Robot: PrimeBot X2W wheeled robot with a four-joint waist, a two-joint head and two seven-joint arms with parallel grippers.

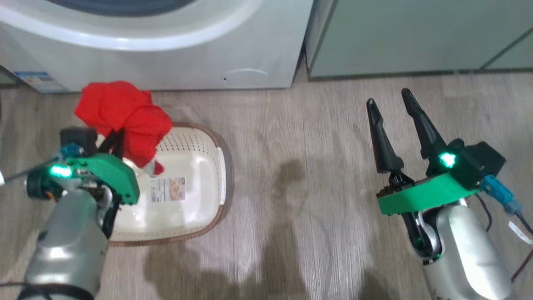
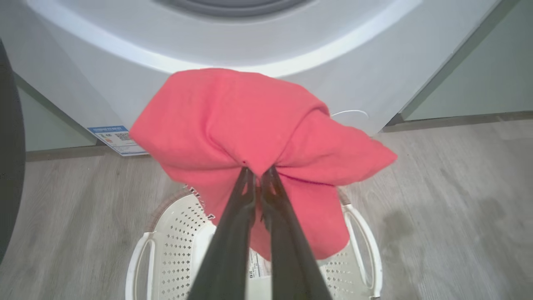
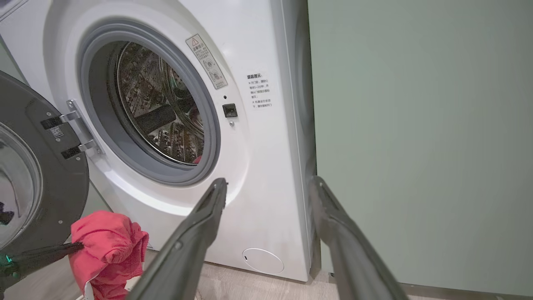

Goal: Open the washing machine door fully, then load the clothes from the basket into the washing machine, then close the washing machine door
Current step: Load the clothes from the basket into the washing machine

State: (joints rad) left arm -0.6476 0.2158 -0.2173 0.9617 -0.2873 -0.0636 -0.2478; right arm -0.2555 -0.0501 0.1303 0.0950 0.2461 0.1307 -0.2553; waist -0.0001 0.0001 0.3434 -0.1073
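Left wrist view gives us the clearest look. The left gripper (image 2: 258,174) has its two long dark fingers pressed together on a fold of the bright red fabric garment (image 2: 233,121). So the clothes are held in the air, before the lower front of the white front-loading washing machine (image 3: 266,166) and above the far end of the cream-white perforated plastic basket (image 1: 200,146). We cannot tell if the lowest tail of the garment touches the basket. The right gripper (image 1: 388,98) hangs empty with its jaws wide apart, well away from the basket. The large round door with the glossy black rim (image 3: 62,175) stands open at the left of the grey rubber drum ring (image 3: 166,175). We judge that the loading step is in hand. The grip takes only a small pinch, and big loose lobes hang on both sides. They could catch on the rubber ring or drape over its lower edge, and then the door would close on cloth. The pinch could also slip if the cloth drags there. The left arm works near the open door and could knock it.
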